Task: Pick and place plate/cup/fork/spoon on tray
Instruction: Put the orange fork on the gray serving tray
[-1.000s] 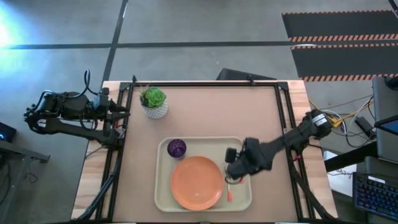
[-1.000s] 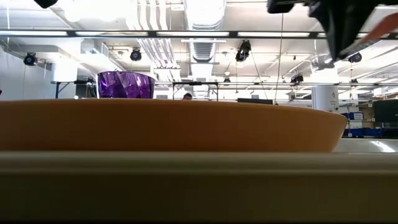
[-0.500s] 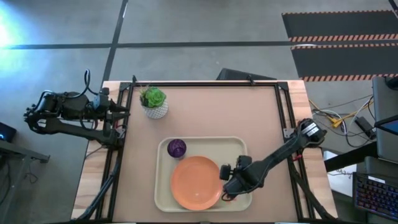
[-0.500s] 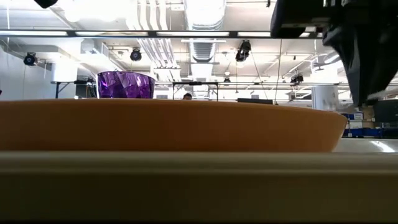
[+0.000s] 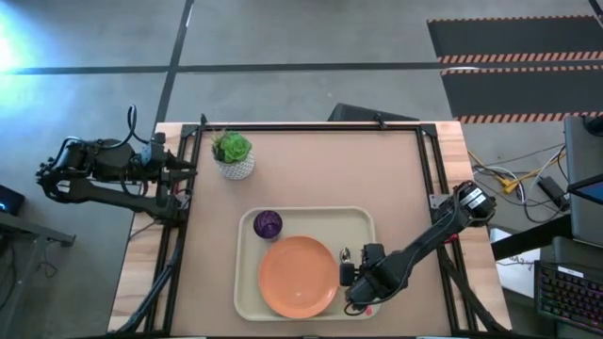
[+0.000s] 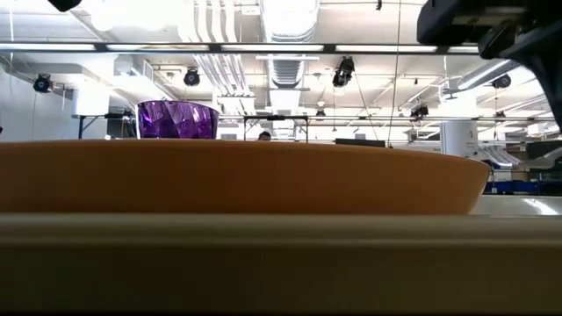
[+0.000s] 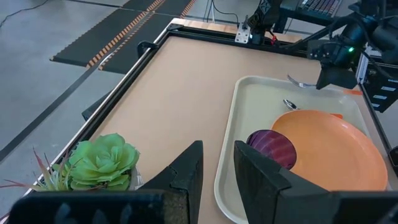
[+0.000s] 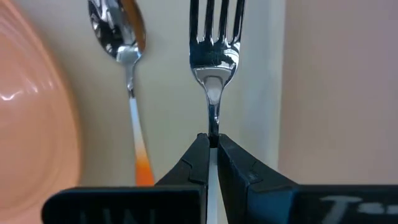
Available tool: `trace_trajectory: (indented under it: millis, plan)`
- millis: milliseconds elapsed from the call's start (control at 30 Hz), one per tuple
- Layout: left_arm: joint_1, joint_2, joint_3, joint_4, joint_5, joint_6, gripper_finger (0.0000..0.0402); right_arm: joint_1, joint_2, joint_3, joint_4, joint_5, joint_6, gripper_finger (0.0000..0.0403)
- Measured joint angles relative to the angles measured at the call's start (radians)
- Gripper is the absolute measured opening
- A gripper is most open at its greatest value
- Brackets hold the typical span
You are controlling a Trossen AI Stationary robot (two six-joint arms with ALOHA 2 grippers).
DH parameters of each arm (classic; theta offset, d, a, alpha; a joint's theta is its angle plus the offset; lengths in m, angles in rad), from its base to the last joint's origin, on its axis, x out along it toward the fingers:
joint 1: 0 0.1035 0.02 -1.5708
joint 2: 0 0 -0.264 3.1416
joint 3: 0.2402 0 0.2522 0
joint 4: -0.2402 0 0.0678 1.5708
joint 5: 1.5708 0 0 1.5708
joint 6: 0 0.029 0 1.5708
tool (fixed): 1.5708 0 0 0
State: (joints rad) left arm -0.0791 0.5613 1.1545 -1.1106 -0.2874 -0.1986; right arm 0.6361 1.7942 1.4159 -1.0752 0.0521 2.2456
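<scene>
No readable brand, label or writing on any item.

Landmark: tray [image 5: 247,282], cream, near the table's front edge.

Right arm reaches in from the table's right side, bent low over the tray's right-hand part. Right gripper [image 8: 211,149] is closed tight on the neck of the fork [image 8: 213,43]. Tines point away from the wrist, over the tray's floor beside its right rim; whether the fork touches the floor cannot be told.

Spoon [image 8: 124,50] lies on the tray, parallel to the fork, between it and the plate [image 5: 298,276].

Plate sits in the tray's middle. Cup [image 5: 268,224] stands in the tray's back left corner, just beside the plate.

Left arm is folded off the table's left edge, well apart from the tray. Left gripper [image 7: 215,171] holds nothing, fingers parted by a narrow gap.

Plant pot [image 5: 234,155] stands on the table behind the tray's left corner.
</scene>
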Motion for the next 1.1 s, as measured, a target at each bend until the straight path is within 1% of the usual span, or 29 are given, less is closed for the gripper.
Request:
trace_trajectory:
  millis: [200, 433, 533, 733, 867, 1100]
  plan:
    - [0.000, 0.000, 0.000, 0.000, 0.000, 0.000, 0.0073, -0.001, 0.000, -0.054, 0.027, 0.001, -0.013, 0.0008]
    - [0.000, 0.000, 0.000, 0.000, 0.000, 0.000, 0.0073, -0.001, 0.000, -0.136, 0.144, 0.028, -0.020, 0.0008]
    - [0.000, 0.000, 0.000, 0.000, 0.000, 0.000, 0.0073, -0.002, 0.000, -0.163, 0.167, 0.028, -0.020, 0.0008]
    - [0.000, 0.000, 0.000, 0.000, 0.000, -0.003, 0.0073, -0.014, 0.000, -0.186, 0.188, 0.038, -0.024, 0.0008]
    - [0.000, 0.000, 0.000, 0.000, 0.000, -0.003, 0.0073, -0.035, 0.000, -0.190, 0.203, 0.081, -0.061, 0.0008]
    - [0.000, 0.000, 0.000, 0.000, 0.000, -0.003, 0.0073, -0.083, 0.000, -0.193, 0.203, 0.081, -0.145, 0.0008]
